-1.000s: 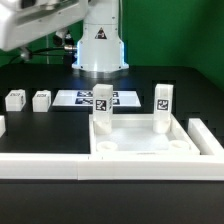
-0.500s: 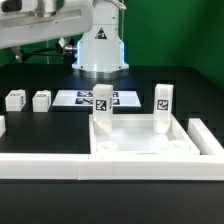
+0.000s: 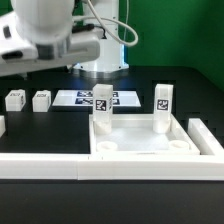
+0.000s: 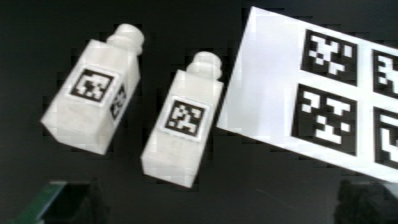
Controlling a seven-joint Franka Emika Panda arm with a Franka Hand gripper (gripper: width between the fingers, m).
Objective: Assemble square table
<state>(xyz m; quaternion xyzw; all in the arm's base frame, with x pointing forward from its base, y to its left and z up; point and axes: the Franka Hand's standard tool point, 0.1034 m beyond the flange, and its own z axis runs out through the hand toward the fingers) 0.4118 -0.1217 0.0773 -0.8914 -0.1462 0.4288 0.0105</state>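
**Setting.** Black counter [image 3: 40,135]. A green wall [image 3: 205,40] stands behind on the exterior view's right. The white robot base [image 3: 100,48] is at the back centre, and the arm [image 3: 45,35] reaches over the exterior view's left.

**1. Table top** [image 3: 140,147]. White square tray with a raised rim, flat on the counter at front centre, just behind the long white border rail [image 3: 40,168]. Round sockets show at its two near corners.

**2. First fitted leg** [image 3: 101,100]. Upright in the top's far corner on the exterior view's left, tag facing the camera.

**3. Second fitted leg** [image 3: 163,99]. Upright in the far corner on the exterior view's right.

**4. Outer loose leg** [image 3: 15,99] **and inner loose leg** [image 3: 41,99]. On the counter side by side, not touching, well apart from the top. In the wrist view they lie parallel, tags upward.

**5. Marker board** [image 3: 80,98]. Flat on the counter, just beside the inner loose leg.

**6. Pincer** [image 4: 222,205]. Released. Its dark fingertips [image 4: 68,200] are spread wide with nothing between them. It hangs over the counter near the loose legs and touches neither.
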